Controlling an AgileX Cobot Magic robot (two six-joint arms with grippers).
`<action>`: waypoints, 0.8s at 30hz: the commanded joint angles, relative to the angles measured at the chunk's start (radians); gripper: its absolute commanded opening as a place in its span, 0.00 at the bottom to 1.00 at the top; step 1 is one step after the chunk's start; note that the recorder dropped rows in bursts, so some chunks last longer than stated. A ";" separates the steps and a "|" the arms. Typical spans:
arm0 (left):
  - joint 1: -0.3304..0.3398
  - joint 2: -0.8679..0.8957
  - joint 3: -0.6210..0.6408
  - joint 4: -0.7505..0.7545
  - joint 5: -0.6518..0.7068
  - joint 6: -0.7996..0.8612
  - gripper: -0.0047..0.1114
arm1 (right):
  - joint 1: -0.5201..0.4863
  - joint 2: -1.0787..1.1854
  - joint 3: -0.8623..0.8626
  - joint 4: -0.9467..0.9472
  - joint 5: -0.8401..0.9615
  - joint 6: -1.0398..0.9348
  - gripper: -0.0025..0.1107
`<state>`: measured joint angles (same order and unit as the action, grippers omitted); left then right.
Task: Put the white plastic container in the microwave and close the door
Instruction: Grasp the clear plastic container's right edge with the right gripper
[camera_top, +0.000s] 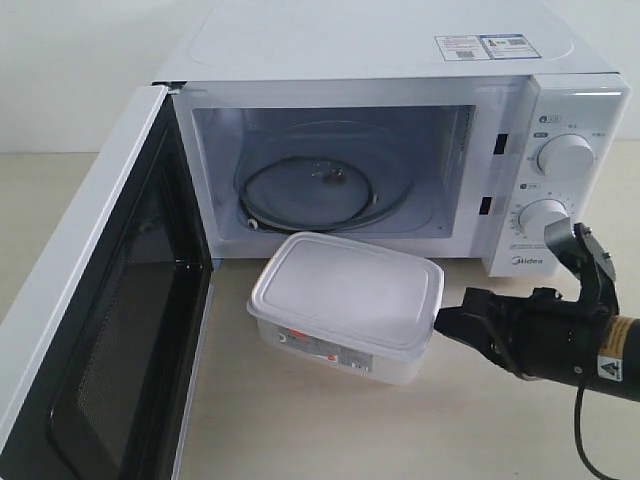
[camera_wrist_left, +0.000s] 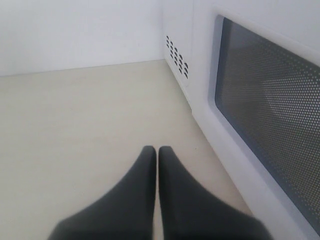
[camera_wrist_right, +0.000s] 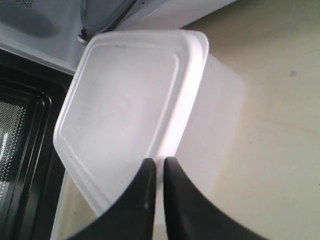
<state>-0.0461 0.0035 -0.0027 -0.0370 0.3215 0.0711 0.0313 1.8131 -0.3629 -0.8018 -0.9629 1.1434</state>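
Container: white plastic container (camera_top: 345, 295), lid on, stands on the counter (camera_top: 330, 430) just in front of the open cavity, outside it; red-and-white label on its near side.
Oven: white Midea microwave (camera_top: 400, 50); I see the glass turntable (camera_top: 320, 190) inside.
Door: door (camera_top: 130, 330) swung wide open.
Right end effector (camera_top: 440, 325): fingers nearly together, a thin slit between; tips at the container's lid rim. I cannot tell whether they pinch it.
Left end effector (camera_wrist_left: 157, 149): fingers pressed together, holding nothing, well above the counter beside the door's outer face.
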 joint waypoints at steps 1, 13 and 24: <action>0.003 -0.003 0.003 -0.003 -0.014 0.005 0.07 | -0.001 -0.001 0.001 -0.028 0.003 0.010 0.25; 0.003 -0.003 0.003 -0.003 -0.014 0.005 0.07 | 0.004 0.027 -0.095 -0.022 0.118 0.204 0.47; 0.003 -0.003 0.003 -0.003 -0.014 0.005 0.07 | 0.004 0.033 -0.108 -0.096 0.072 0.350 0.47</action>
<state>-0.0461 0.0035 -0.0027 -0.0370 0.3215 0.0711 0.0313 1.8436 -0.4696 -0.8601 -0.8659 1.4643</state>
